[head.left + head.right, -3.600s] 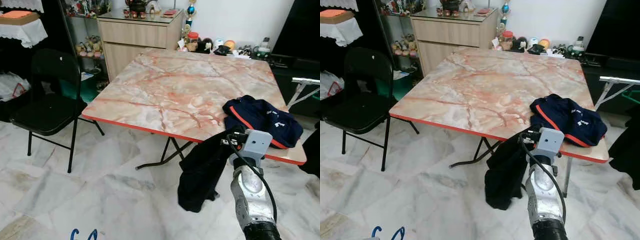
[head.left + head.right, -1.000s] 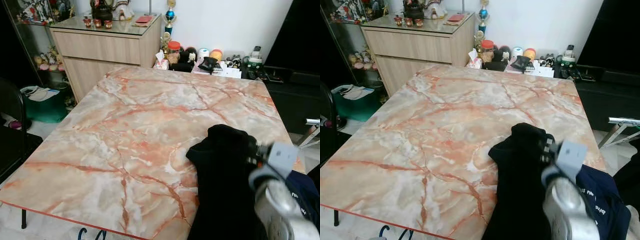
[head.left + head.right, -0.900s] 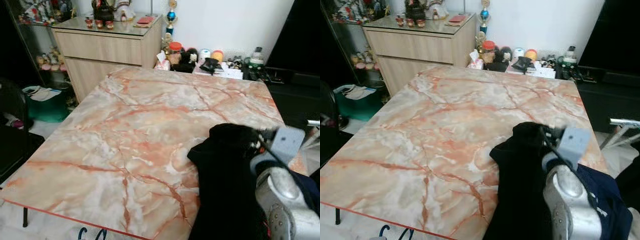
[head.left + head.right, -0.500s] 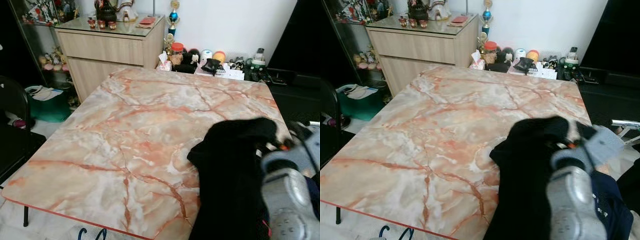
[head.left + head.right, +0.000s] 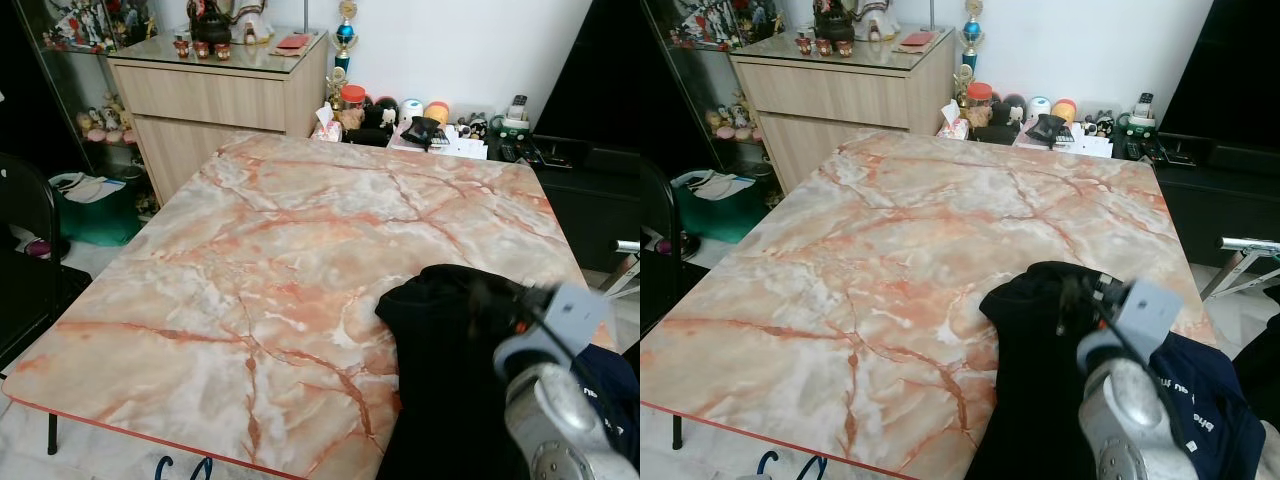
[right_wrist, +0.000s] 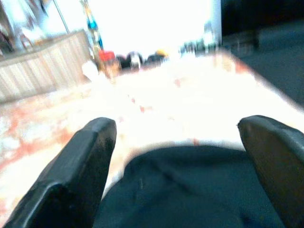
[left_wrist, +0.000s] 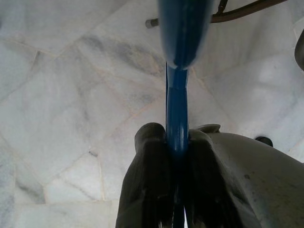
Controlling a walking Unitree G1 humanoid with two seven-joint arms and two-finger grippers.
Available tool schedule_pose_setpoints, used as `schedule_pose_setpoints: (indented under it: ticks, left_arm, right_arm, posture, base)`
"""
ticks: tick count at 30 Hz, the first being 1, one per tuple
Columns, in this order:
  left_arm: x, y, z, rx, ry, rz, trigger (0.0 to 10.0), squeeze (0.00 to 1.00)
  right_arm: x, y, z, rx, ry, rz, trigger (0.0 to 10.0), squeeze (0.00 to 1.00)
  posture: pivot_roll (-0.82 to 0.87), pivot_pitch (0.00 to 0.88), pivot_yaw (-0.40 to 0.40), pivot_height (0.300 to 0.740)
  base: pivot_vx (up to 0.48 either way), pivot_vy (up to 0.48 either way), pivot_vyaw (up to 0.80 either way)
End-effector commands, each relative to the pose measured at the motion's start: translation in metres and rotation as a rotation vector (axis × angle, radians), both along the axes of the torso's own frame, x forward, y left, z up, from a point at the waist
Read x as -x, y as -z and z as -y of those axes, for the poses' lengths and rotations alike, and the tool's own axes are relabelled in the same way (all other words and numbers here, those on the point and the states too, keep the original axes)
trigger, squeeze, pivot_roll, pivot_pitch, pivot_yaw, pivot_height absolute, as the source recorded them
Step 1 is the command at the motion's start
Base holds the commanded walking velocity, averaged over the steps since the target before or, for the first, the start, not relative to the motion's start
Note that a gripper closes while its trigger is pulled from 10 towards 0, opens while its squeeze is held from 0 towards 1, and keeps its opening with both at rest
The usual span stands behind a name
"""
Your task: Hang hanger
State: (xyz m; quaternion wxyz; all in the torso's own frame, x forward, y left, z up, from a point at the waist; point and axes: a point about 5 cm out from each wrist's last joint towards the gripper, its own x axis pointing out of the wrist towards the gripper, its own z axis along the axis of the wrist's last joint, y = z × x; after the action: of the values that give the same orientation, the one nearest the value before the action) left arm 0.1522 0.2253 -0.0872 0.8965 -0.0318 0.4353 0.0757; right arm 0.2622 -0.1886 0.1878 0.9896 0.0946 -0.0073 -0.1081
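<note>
A marble-patterned surface (image 5: 270, 260) with an orange edge was seen across most of the left eye frame, with a wooden cabinet (image 5: 215, 90) behind it at the upper left and small clutter (image 5: 420, 115) along the wall at upper centre. A black garment (image 5: 450, 360) was draped over the surface's near right corner, at the lower right of the frame, and a navy garment (image 5: 1200, 400) was seen just beside it. The right gripper (image 6: 178, 156) was held just above the black garment, its fingers (image 6: 80, 161) spread wide apart and closed on nothing. The blue hanger (image 7: 177, 95) was clamped between the shut fingers of the left gripper (image 7: 176, 142), high over the marble floor (image 7: 61, 95).
</note>
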Motion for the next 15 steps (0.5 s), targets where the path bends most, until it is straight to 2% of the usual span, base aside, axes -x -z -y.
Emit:
schedule_pose_setpoints:
  ticks: [1,2,6,11,13,15]
  left_arm:
    - [0.003,0.001,0.000,-0.005,0.011,-0.018,10.0,0.00]
    - [0.002,0.001,0.000,-0.010,0.009,-0.013,10.0,0.00]
    - [0.000,0.000,0.000,-0.030,0.033,-0.005,10.0,0.00]
    - [0.001,0.000,-0.001,-0.046,0.056,-0.007,10.0,0.00]
    - [0.002,0.000,-0.001,-0.052,0.058,-0.005,10.0,0.00]
    - [0.002,0.000,-0.001,-0.049,0.045,-0.005,10.0,0.00]
  right_arm:
    - [0.002,-0.004,0.001,0.055,0.018,0.026,10.0,1.00]
    - [0.001,-0.006,0.001,0.084,0.034,0.045,10.0,0.00]
    - [-0.003,-0.014,-0.004,0.029,0.015,0.105,10.0,0.00]
    - [-0.006,-0.015,-0.005,0.033,0.011,0.120,10.0,0.00]
    - [-0.007,-0.013,-0.005,0.017,0.013,0.116,10.0,0.00]
    - [-0.008,-0.013,-0.006,0.015,0.008,0.120,10.0,0.00]
  posture:
    - [-0.02,0.037,-0.013,0.740]
    - [-0.01,0.039,-0.013,0.740]
    - [-0.02,0.042,-0.015,0.740]
    - [-0.01,0.043,-0.019,0.740]
    - [-0.01,0.047,-0.022,0.740]
    - [-0.01,0.047,-0.023,0.740]
  base:
    - [0.000,0.000,0.00]
    - [0.000,0.000,0.00]
    - [0.000,0.000,0.00]
    - [0.000,0.000,0.00]
    - [0.000,-0.463,0.00]
    - [0.000,-0.480,-0.77]
